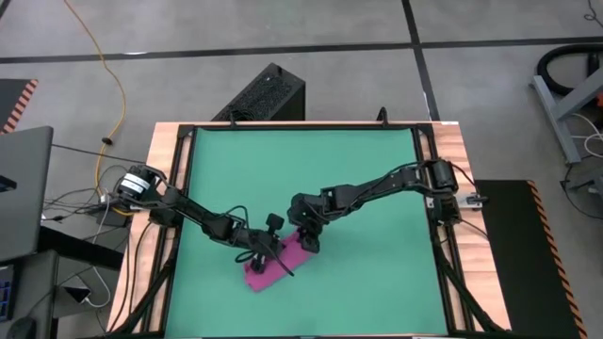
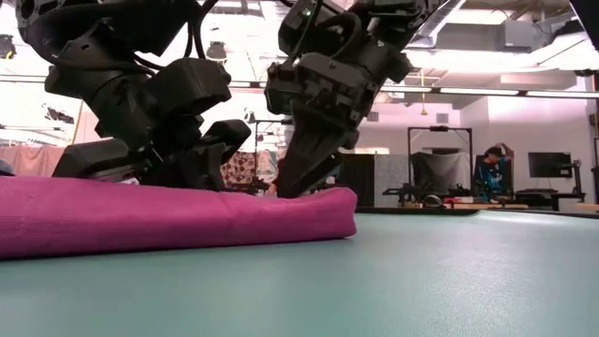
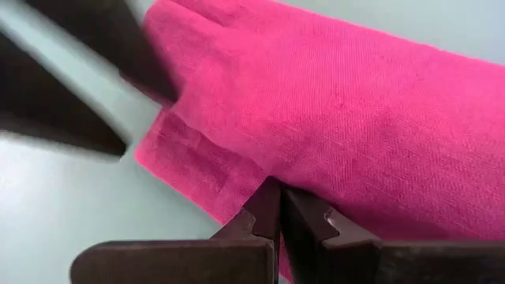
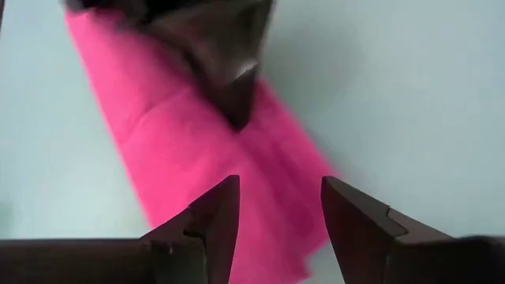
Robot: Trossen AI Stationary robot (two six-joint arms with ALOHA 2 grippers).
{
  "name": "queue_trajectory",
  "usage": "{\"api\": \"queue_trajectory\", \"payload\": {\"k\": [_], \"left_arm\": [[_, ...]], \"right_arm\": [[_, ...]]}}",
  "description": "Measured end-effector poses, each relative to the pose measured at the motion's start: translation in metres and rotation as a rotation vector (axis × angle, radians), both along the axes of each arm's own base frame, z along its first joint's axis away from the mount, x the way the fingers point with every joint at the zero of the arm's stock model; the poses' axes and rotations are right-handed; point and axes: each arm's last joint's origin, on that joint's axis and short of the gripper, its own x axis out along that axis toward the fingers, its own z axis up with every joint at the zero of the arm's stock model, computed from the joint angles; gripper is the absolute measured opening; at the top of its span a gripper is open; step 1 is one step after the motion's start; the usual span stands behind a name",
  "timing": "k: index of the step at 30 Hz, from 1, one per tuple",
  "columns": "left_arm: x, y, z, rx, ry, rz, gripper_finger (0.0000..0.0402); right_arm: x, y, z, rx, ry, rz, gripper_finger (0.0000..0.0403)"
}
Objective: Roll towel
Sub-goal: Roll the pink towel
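Observation:
The towel (image 1: pixel 267 270) is a magenta cloth folded into a narrow thick strip. It lies flat on the green mat (image 1: pixel 358 169) near the table's front edge. My left gripper (image 3: pixel 278 197) is shut, with its tips on the towel's top about midway along the strip. My right gripper (image 4: pixel 280 185) stands open over the strip's far right end (image 2: pixel 328 211), pointing steeply down. In the high view the left gripper (image 1: pixel 268 256) and the right gripper (image 1: pixel 308 243) stand close together over the towel. My left gripper presses its shut fingertips (image 3: pixel 268 207) down on the towel's upper layer, beside a folded edge (image 3: pixel 197 158). It comes slanting down from the table's left. The towel lies flat under it. My right gripper: I cannot tell whether its fingers (image 2: pixel 292 183) touch the towel's end.
A black frame (image 1: pixel 170 151) borders the mat. Open mat lies to the right and toward the far edge. A black box (image 1: pixel 268 94) stands beyond the far edge. In the low view a person (image 2: pixel 489 168) stands far back in the room.

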Motion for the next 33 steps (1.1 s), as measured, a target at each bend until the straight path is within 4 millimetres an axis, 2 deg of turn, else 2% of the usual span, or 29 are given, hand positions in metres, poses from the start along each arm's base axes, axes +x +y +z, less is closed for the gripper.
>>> {"api": "queue_trajectory", "payload": {"k": [5,8,11,14,17,21,25,30,33], "left_arm": [[0.000,0.000,-0.001,-0.016,0.010,-0.001,0.0000],[-0.001,-0.001,-0.001,-0.040,0.026,-0.009,0.0000],[-0.002,-0.001,-0.002,-0.048,0.034,-0.005,0.0000],[-0.001,-0.001,-0.002,-0.050,0.032,-0.004,0.0000],[-0.001,-0.001,-0.002,-0.051,0.030,-0.004,0.0000],[-0.001,-0.001,-0.001,-0.052,0.028,-0.004,0.0000],[-0.001,-0.001,-0.001,-0.052,0.028,-0.004,0.0000],[-0.001,-0.001,-0.001,-0.052,0.028,-0.004,0.0000],[-0.001,-0.001,-0.001,-0.053,0.026,-0.004,0.0000]], "right_arm": [[0.000,-0.011,0.001,-0.025,-0.008,-0.014,0.0197],[0.002,-0.012,0.012,-0.014,-0.078,0.028,0.0190],[0.000,-0.001,0.030,-0.011,-0.136,0.075,0.0181],[-0.006,0.020,0.038,-0.009,-0.153,0.132,0.0169],[-0.010,0.051,0.033,-0.054,-0.170,0.198,0.0162],[-0.010,0.081,0.016,-0.253,-0.216,0.258,0.0161],[-0.002,0.083,0.014,-0.319,-0.290,0.268,0.0165],[0.003,0.073,0.009,-0.318,-0.287,0.248,0.0174],[0.008,0.074,0.003,-0.296,-0.316,0.257,0.0173]]}}
